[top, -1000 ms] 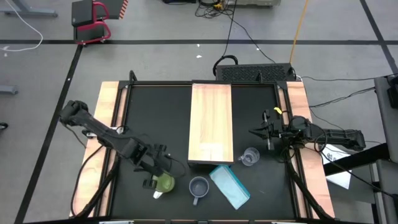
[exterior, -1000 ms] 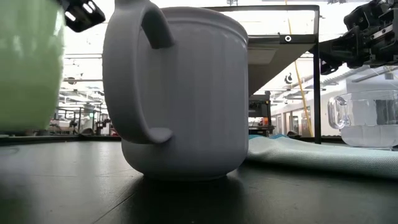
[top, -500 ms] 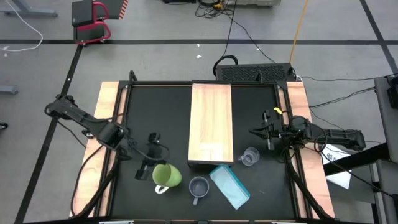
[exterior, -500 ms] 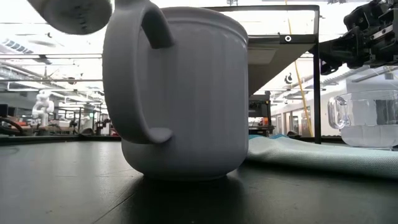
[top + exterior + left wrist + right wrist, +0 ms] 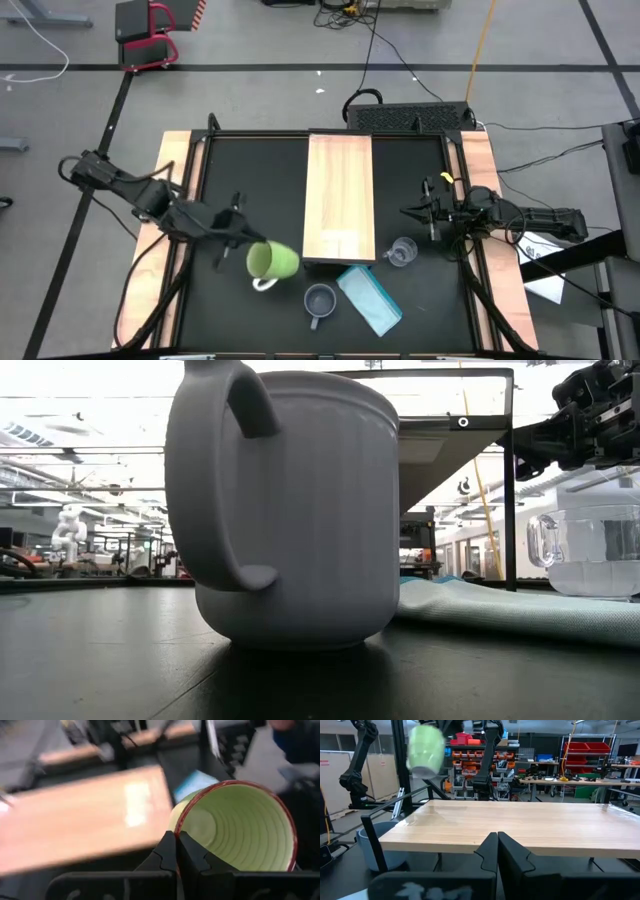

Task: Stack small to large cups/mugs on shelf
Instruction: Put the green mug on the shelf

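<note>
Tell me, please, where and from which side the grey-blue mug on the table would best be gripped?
Probably by the rim, from straight above. The grey-blue mug stands upright with its mouth open to the top, so one finger could go inside the wall and one outside. The side away from its handle looks best, and away from the light-blue pad close beside it.

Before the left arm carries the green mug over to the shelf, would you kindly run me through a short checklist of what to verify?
1. Grip: left tool is pinched on the rim of the green mug: ok.
2. Mug off the table: it hangs in the air in the right wrist view: ok.
3. Landing spot: the top of the shelf is bare: ok.
4. Other vessels out of the path: the grey-blue mug and the glass cup stand on the table near the shelf's end: ok.
5. Right tool waits beside the shelf, shut: ok.
6. Mug's tilt: it leans to one side.
</note>
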Controlling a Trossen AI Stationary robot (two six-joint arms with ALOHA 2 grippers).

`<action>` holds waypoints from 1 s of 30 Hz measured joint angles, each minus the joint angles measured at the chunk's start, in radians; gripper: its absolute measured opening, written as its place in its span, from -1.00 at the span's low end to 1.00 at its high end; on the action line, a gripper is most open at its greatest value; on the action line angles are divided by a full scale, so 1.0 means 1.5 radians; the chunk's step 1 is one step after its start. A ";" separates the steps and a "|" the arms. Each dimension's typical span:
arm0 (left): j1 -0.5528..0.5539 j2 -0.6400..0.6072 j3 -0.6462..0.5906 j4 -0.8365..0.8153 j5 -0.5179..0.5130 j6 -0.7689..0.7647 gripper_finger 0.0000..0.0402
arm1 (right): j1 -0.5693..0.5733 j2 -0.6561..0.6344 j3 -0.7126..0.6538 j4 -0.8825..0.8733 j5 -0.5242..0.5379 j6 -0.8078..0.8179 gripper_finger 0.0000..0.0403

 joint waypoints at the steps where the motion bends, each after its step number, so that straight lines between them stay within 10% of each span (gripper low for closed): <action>1: 0.005 -0.003 0.000 0.026 -0.013 0.014 -1.00 | 0.000 0.000 0.000 0.000 0.000 0.000 -1.00; 9: 0.087 0.002 0.000 0.222 -0.136 0.024 -1.00 | 0.000 0.000 0.000 0.005 0.000 0.000 -1.00; 15: 0.171 0.028 0.002 0.248 -0.094 -0.105 -1.00 | 0.000 0.000 0.000 0.005 0.000 0.000 -1.00; 30: 0.232 0.270 0.349 -0.106 0.012 -0.090 -1.00 | 0.000 0.003 0.000 0.004 0.000 0.015 -1.00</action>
